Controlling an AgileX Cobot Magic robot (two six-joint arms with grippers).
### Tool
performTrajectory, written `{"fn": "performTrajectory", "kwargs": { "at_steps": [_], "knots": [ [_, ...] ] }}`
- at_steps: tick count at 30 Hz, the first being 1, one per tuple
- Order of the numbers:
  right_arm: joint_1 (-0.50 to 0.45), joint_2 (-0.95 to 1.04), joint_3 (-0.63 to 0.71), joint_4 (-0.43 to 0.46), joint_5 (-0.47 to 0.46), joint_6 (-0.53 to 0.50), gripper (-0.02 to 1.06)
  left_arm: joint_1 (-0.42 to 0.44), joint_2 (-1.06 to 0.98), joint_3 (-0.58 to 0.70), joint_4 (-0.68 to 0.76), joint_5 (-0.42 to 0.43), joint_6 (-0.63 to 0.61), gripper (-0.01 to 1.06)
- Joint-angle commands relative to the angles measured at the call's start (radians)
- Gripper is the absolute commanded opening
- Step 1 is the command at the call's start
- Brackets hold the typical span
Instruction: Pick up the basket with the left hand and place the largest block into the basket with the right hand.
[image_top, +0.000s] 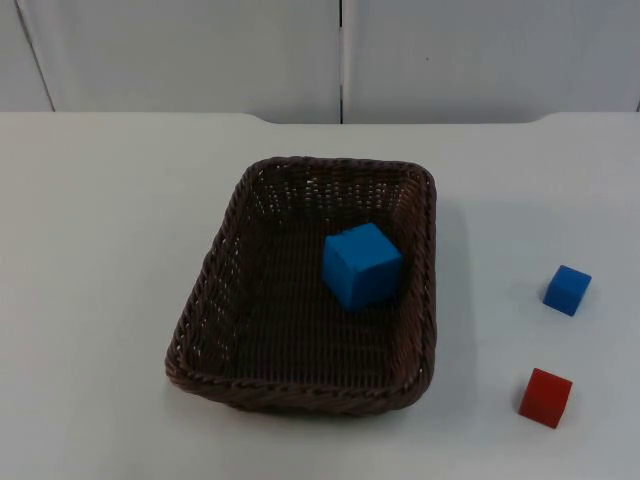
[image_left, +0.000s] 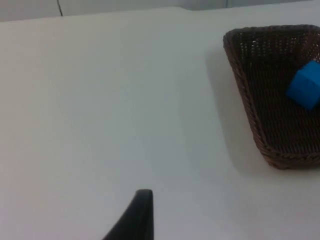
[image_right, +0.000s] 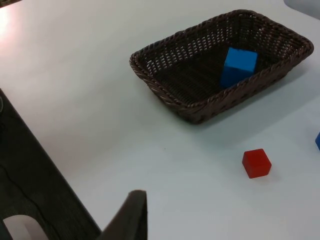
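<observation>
Closest to where the top view looks from, the brown wicker basket (image_top: 300, 385) sits flat on the white table (image_top: 90, 250), its near rim toward the front edge and its far rim toward the grey partition wall (image_top: 200, 50). Inside it rests the large blue block (image_top: 361, 264), lying on the woven floor toward the basket's right wall and a little past the middle toward the back, turned at a slight angle to the basket's sides. Out on the bare table to the right of the basket, and well apart from it, are two smaller cubes: a small blue block (image_top: 567, 289) farther back and a small red block (image_top: 545, 397) nearer the front, the two near each other but not touching. From the left wrist view the basket (image_left: 250, 110) stands off to one side with the large blue block (image_left: 305, 87) in it, and a black fingertip of the left pincer (image_left: 135, 217) hangs over plain table, away from the basket; I cannot tell whether that pincer is open or closed. From the right wrist view the basket (image_right: 165, 92) with the large blue block (image_right: 238, 65) lies beyond the small red block (image_right: 256, 163), and a black fingertip of the right pincer (image_right: 131, 215) hovers near the table's edge, clear of every block; its state too I cannot tell.
</observation>
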Motion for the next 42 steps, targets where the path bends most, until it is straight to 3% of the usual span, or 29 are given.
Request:
{"fn": "performTrajectory", "kwargs": {
  "at_steps": [1, 17, 30, 34, 42],
  "knots": [
    [-0.01, -0.003, 0.002, 0.004, -0.007, 0.002, 1.05, 0.025, -0.005, 0.001, 0.007, -0.016, -0.009, 1.05],
    [-0.01, -0.003, 0.002, 0.004, -0.007, 0.004, 1.05, 0.19, -0.005, 0.001, 0.007, -0.018, -0.009, 1.05],
    [-0.015, -0.003, 0.002, 0.004, -0.007, 0.004, 1.05, 0.196, -0.005, 0.001, 0.007, -0.018, -0.009, 1.05],
    [-0.05, -0.003, 0.002, 0.004, -0.007, 0.004, 1.05, 0.196, -0.005, 0.001, 0.007, -0.018, -0.009, 1.05],
    [-0.22, -0.003, 0.002, 0.004, -0.007, 0.004, 1.05, 0.196, -0.005, 0.001, 0.007, -0.018, -0.009, 1.05]
  ]
}}
